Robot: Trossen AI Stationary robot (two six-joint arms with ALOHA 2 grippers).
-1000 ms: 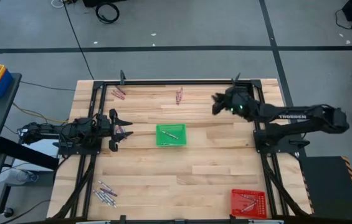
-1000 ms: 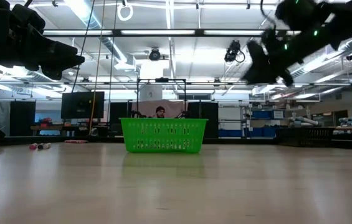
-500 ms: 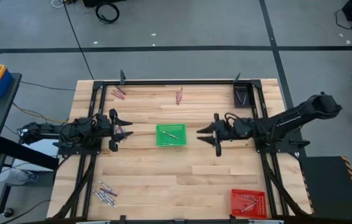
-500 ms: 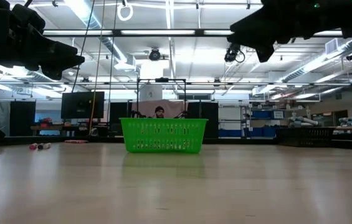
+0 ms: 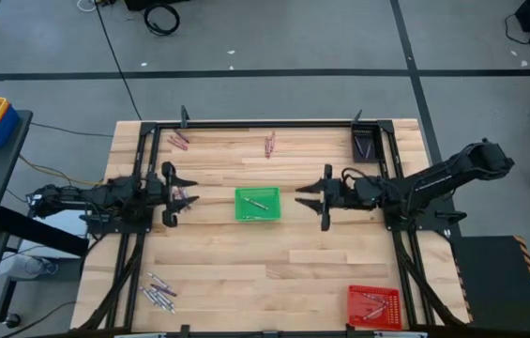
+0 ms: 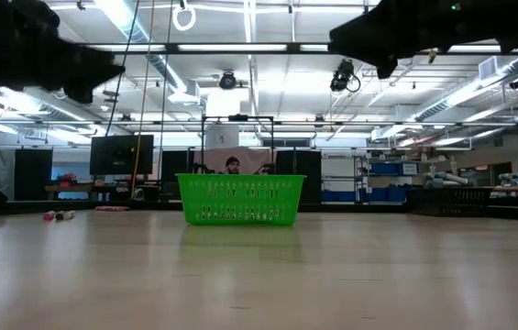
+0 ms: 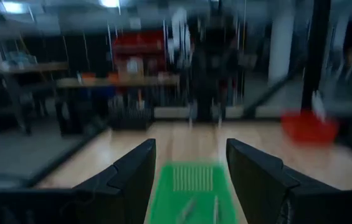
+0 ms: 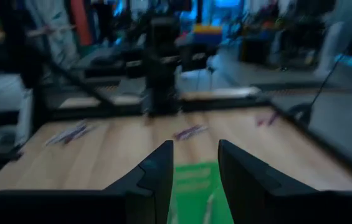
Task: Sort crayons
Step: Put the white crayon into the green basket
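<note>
The crayons lie in small heaps on the wooden table: at the far left (image 5: 180, 141), at the far middle (image 5: 269, 144), at the near left (image 5: 159, 293), and a few under my left gripper (image 5: 187, 197). Two crayons lie in the green tray (image 5: 258, 216) at the table's middle. My left gripper (image 5: 189, 192) stands open left of that tray and points at it. My right gripper (image 5: 300, 197) stands open right of the tray, raised above the table and pointing level at it. Neither has anything between its fingers.
A red tray (image 5: 374, 305) with crayons stands at the near right corner. A dark tray (image 5: 365, 144) stands at the far right corner. A black frame (image 5: 265, 123) runs along the table's edges. Bare wood lies between the green tray and the near edge.
My right gripper has swung from the far right corner beside the dark tray toward the table's middle. It has turned until it points level at the green tray from the right. Most of that came early in the second. Since then it has held almost still.
</note>
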